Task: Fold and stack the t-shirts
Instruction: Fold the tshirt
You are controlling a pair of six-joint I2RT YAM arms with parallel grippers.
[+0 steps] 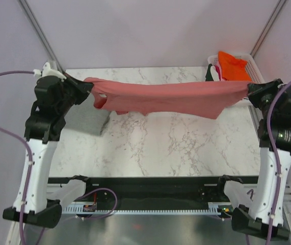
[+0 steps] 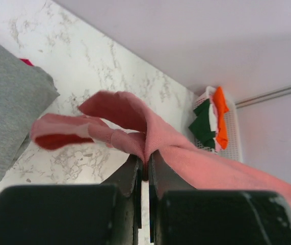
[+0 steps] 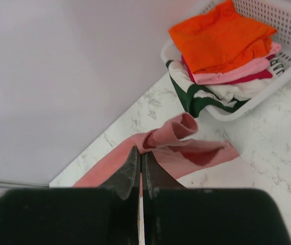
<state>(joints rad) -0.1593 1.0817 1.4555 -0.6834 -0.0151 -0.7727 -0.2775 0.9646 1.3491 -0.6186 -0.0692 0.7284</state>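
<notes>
Top external shows the salmon-pink t-shirt (image 1: 170, 97) strung between my jaws, its long axis running straight from my left gripper (image 1: 79, 86) to my right gripper (image 1: 252, 91). A sleeve-like fold flops just past each tip. I cannot tell which way the hem faces. Both pairs are clamped on a thin pinch of its fabric. As I judge it, with so little cloth pinched, pulling harder could slip an end free. The middle sagging below my jaws could land creased, or drag over the folded grey t-shirt (image 2: 7, 117) under my left jaws.

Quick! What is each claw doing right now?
Left claw: shut, pinching one end of the salmon-pink t-shirt.
Right claw: shut, pinching its other end.
</notes>
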